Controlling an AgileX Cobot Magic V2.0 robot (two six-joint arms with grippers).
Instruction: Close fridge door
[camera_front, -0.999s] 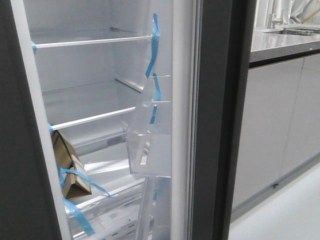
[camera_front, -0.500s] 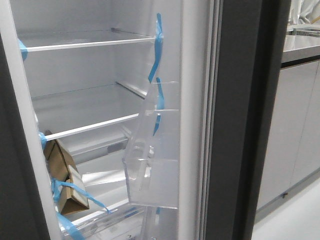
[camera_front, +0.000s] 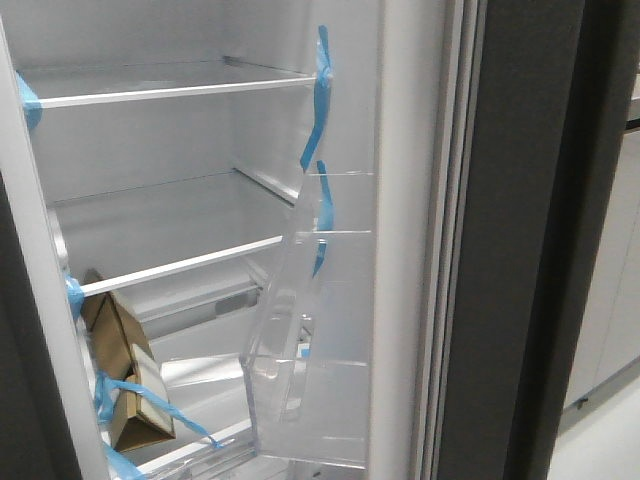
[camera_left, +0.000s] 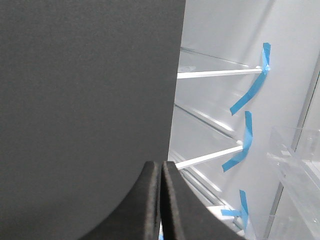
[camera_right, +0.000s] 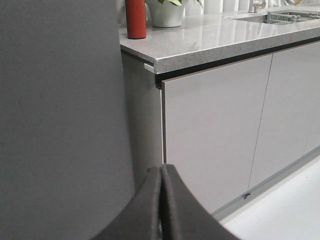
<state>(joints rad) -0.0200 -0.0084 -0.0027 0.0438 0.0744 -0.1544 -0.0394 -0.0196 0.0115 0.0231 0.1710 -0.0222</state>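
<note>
The fridge door stands open, filling the front view from 12 down to 5 o'clock as a tall dark grey slab seen nearly edge-on, its white inner lining and a clear plastic bin facing the lit fridge interior at 9 o'clock, where white shelves carry strips of blue tape and a brown carton leans at 7 o'clock. The left claw has its dark pads pressed together with nothing between them, sitting close to a matte grey panel on the fridge's other side, though whether it touches cannot be told. The right claw is likewise pinched closed and empty, close against the door's matte outer face, with pale cabinet fronts and a stone counter beyond. The door looks rigid and fairly heavy and should swing on its hinge rather than flex, so a flat push is likely to serve better than a grasp. The matte outer face near the free edge seems the best place to press, well away from the hinge. The clear bins look brittle and are best left untouched.
</note>
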